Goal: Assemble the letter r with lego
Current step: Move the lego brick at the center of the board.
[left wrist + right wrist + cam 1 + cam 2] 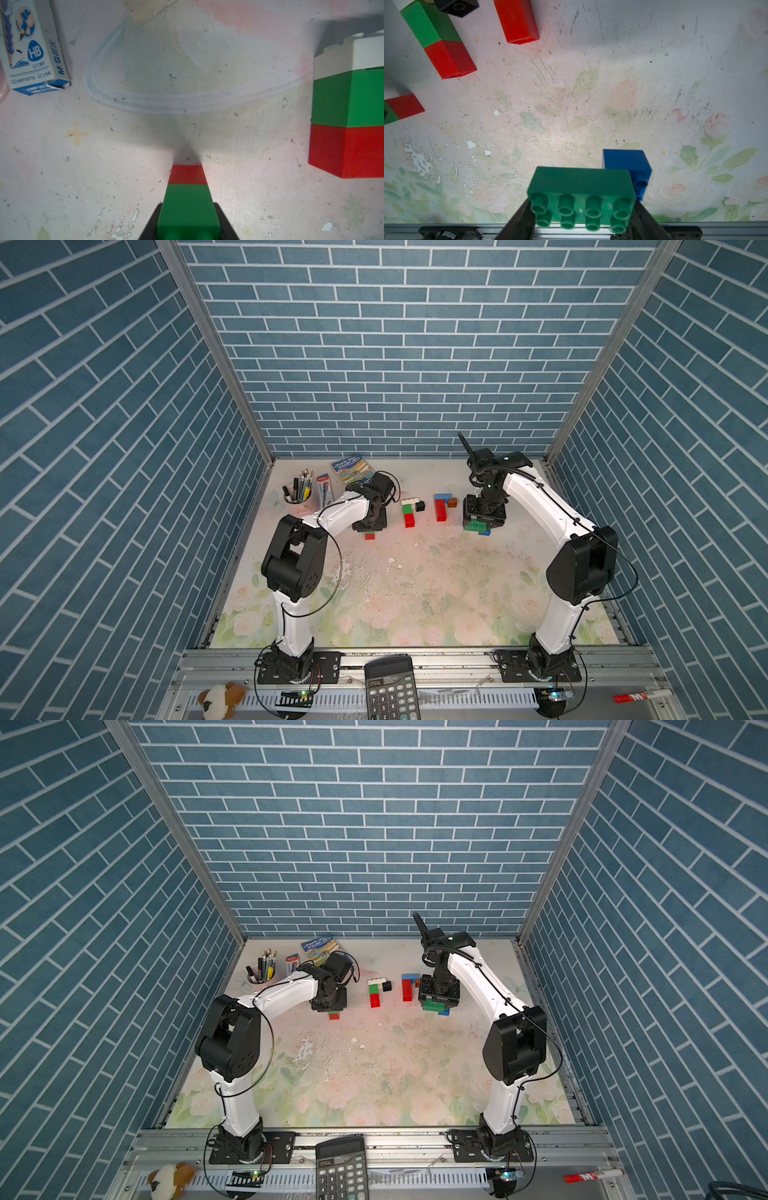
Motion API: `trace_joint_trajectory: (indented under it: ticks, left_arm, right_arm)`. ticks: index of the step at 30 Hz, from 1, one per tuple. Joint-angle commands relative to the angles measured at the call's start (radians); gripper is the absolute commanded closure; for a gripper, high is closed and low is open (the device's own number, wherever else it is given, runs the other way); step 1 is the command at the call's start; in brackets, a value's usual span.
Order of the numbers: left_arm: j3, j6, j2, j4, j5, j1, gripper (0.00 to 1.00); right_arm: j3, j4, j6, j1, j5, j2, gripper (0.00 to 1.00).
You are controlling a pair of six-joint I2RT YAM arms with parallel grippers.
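The left end effector [188,216] is clamped narrowly on the green half of a green-red pair [188,187]. Its black fingers [152,222] press both sides, and the red end points away toward the worktop [415,593]; I cannot tell whether that end touches it. The right end effector [581,209] grips a green brick [581,182], an oblong one with eight studs, by its short ends, with the jaws about half spread. A blue brick [627,162] touches one end of the green brick; I cannot tell whether the two are joined. In both top views the two end effectors sit toward the back of the worktop, well apart. Between them lie a white-green-red bar [409,512] with a black brick [420,506] just beside its white end, and near it a red bar [440,510] topped by a light blue brick [443,496], with a brown brick [452,502] beside it. Behind the left arm stand a pencil box [35,47] and a pen cup [297,491].
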Motion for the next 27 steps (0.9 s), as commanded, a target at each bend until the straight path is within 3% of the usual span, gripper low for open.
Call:
trace_joint_trajectory:
  ticks: [1, 9, 27]
  left_arm:
    - [0.025, -0.009, -0.002, -0.047, -0.016, -0.011, 0.73]
    - [-0.036, -0.099, -0.083, -0.029, -0.011, -0.077, 0.72]
    - [-0.124, -0.319, -0.125, 0.005, -0.086, -0.345, 0.66]
  right_arm:
    - [-0.006, -0.011, -0.023, -0.003, -0.006, -0.012, 0.86]
    - [-0.065, 0.011, -0.030, -0.003, -0.006, -0.055, 0.87]
    - [-0.319, 0.023, -0.070, -0.006, -0.006, -0.283, 0.87]
